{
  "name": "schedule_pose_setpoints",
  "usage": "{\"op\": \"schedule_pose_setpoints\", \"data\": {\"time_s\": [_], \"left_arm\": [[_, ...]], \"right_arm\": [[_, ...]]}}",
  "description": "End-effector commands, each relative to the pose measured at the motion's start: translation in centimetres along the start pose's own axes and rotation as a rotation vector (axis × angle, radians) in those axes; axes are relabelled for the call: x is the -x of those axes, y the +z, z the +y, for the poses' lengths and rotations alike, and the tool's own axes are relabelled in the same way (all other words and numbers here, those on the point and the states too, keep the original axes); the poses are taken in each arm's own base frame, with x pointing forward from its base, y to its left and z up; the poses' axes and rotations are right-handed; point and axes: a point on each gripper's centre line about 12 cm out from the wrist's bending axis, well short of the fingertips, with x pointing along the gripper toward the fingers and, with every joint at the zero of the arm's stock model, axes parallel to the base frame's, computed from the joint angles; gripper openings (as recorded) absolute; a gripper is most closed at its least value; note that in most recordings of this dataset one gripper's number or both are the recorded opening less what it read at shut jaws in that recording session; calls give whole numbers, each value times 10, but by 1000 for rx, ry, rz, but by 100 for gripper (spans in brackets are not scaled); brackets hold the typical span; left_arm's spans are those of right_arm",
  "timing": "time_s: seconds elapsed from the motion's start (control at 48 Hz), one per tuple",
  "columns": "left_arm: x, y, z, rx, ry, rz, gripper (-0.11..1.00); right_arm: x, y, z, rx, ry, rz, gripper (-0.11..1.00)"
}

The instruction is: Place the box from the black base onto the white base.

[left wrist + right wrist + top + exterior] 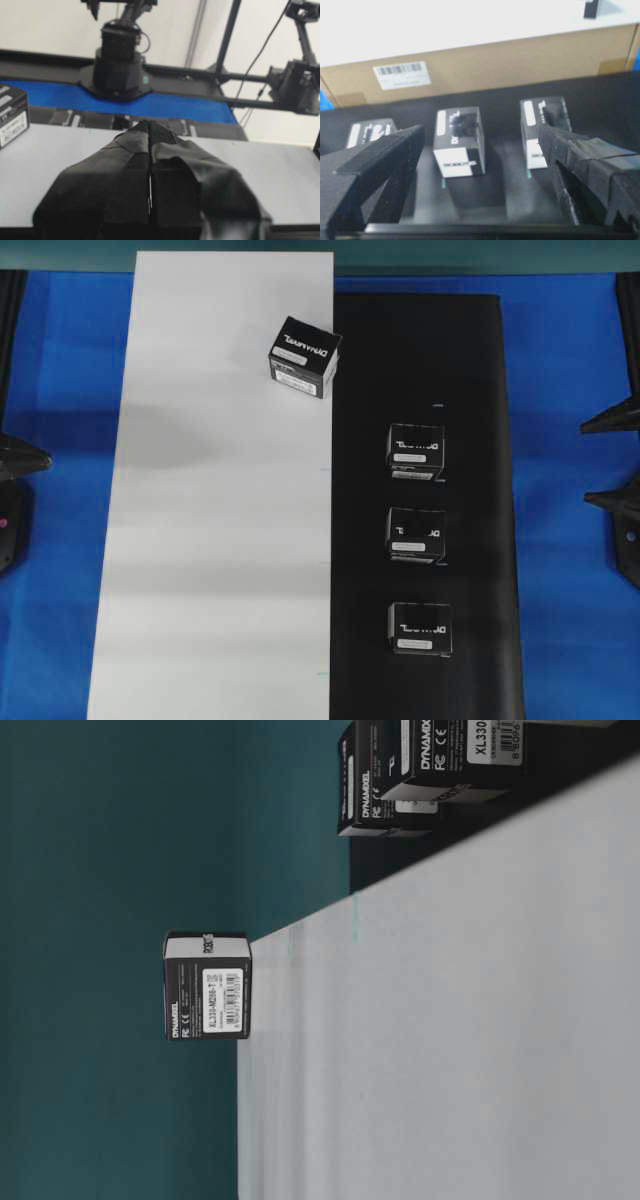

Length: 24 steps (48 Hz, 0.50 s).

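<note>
One box [305, 358] stands on the white base [200, 540] at its far right edge, next to the black base [470, 390]. It also shows in the table-level view [207, 985] and the left wrist view [12, 117]. Three boxes [417, 450] [416, 534] [420, 628] stand in a row on the black base. My left gripper [35, 458] is shut and empty [150, 131] at the table's left side. My right gripper [600, 462] is open and empty [481, 132], level with the row and facing the middle box [459, 142], apart from it.
Blue table [60, 360] lies on both sides of the bases. In the right wrist view a tan side face with a barcode label [402, 75] shows behind the black base [485, 200], under the white top. The opposite arm's base [117, 65] stands beyond the table.
</note>
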Motion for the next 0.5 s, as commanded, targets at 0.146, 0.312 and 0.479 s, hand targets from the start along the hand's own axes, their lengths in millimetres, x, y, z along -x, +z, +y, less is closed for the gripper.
{"op": "schedule_pose_setpoints", "data": {"time_s": [0.146, 0.312, 0.479], "left_arm": [[-2, 6, -1, -6, -1, -11, -7], [-2, 7, -1, 5, -1, -12, -7], [-2, 4, 0, -6, 2, 12, -7]], "right_arm": [[-1, -4, 0, -30, 4, 24, 100], [-2, -10, 0, -48, 6, 48, 100], [-2, -9, 0, -49, 3, 39, 100]]}}
